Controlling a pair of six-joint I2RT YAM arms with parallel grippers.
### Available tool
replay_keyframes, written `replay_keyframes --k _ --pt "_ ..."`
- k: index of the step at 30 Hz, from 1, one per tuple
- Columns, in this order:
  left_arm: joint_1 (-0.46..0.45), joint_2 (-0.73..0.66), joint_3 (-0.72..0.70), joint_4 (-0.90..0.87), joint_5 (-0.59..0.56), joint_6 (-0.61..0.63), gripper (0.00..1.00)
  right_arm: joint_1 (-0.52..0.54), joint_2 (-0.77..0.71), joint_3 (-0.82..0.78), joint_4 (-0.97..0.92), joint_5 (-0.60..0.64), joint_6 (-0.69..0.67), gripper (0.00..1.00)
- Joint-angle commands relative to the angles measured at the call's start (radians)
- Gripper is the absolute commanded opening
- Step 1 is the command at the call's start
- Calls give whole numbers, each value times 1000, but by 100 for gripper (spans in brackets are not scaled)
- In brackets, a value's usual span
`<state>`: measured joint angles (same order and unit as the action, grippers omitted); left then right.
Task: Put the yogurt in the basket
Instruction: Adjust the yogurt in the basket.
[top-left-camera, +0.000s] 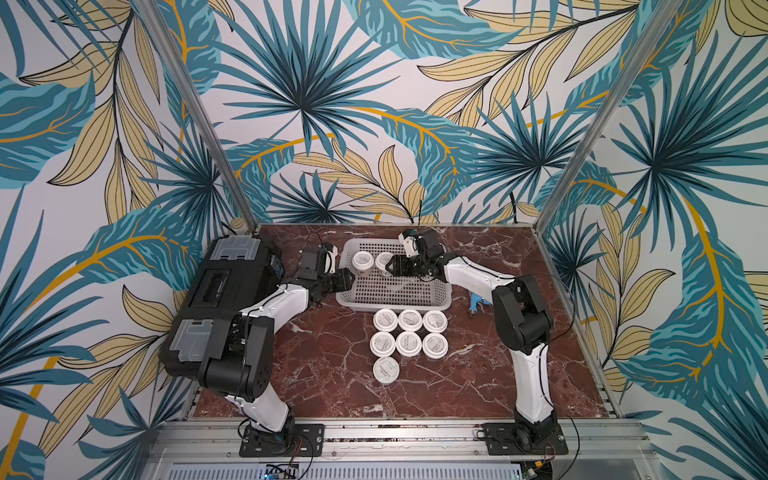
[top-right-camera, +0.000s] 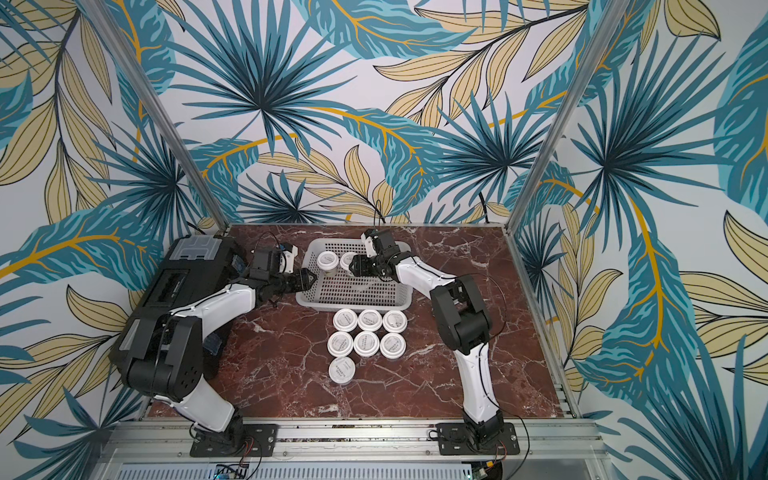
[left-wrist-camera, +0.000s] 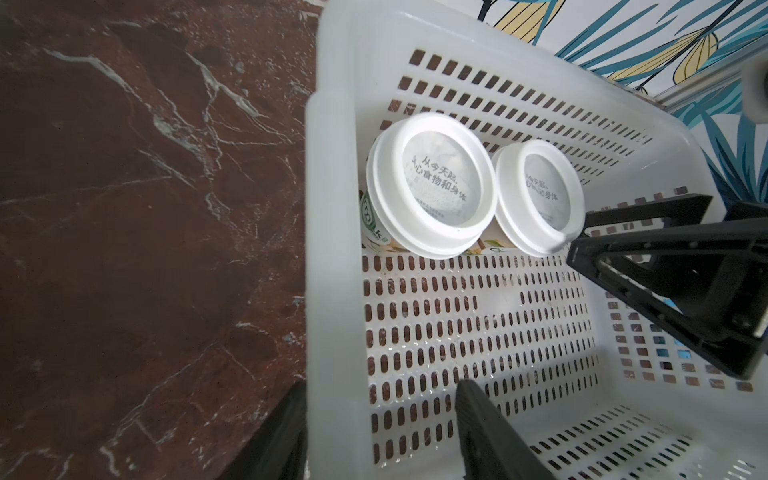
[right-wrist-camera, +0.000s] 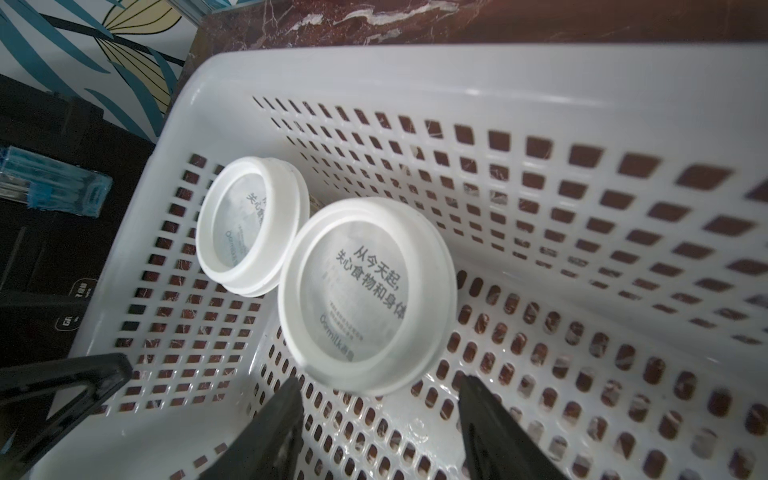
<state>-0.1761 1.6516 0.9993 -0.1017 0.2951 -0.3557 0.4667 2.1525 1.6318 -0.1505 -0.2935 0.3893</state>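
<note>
Placing is in hand, I judge: the right hand (right-wrist-camera: 380, 384) is hovering open inside the basket (right-wrist-camera: 498, 75), a yogurt (right-wrist-camera: 365, 291) standing just ahead of its fingertips, a second jar (right-wrist-camera: 249, 224) beyond. The left hand (left-wrist-camera: 380, 386) is straddling the basket's wall; whether clamping, I cannot tell. Next, the right hand is needing to back out toward seven jars (top-left-camera: 409, 345) waiting on the tabletop (top-left-camera: 332, 395) in front of the basket. One basket.
</note>
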Motion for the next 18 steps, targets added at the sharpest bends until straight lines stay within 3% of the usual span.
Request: replay_keyframes --k 1,18 --pt "-5 -4 17 -9 -8 15 59 3 -51 -12 30 29 7 66" --pt "-5 3 21 -9 -6 13 59 3 6 57 43 -43 45 67"
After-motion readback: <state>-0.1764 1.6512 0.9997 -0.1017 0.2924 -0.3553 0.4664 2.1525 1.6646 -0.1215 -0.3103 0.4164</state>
